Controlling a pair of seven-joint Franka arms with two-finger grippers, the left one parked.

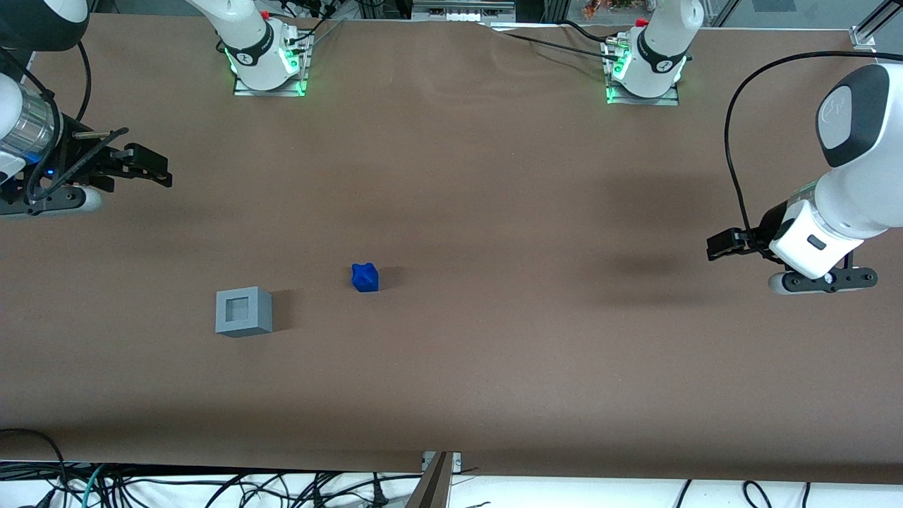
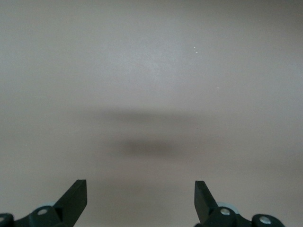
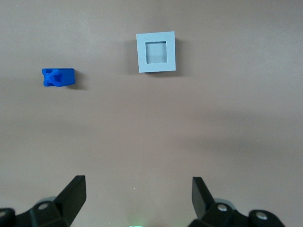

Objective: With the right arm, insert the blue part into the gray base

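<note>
- Nearest the front camera sits the gray base (image 1: 243,312), in the lower left part of the front frame, resting flat on the brown table (image 1: 494,212) with its square recess facing up and nothing in it.
- Slightly farther from the camera, and a little toward the parked arm's end of the table, lies the blue part (image 1: 365,277), just left of the frame's centre. It rests on the tabletop, clearly apart from the base, with bare brown surface between the two.
- At the left edge of the front frame, well above both objects, hangs the right arm (image 1: 28,127), its silver wrist ring and small blue light showing. Its black gripper (image 1: 144,169) points almost straight down at the table and touches nothing.
- From the right wrist camera, the gripper (image 3: 137,194) stands spread wide: its two dark fingers (image 3: 75,194) are set far apart with only bare table between them, and nothing is held.
- That same view shows the gray base (image 3: 156,52) and the blue part (image 3: 58,77) lying side by side on the table, separated from each other and both well clear of the fingertips. The recess of the base appears as a paler square inside a thick frame.
- The blue part shows its bumpy, notched face in the wrist view; which way that face points I cannot tell for certain.
</note>
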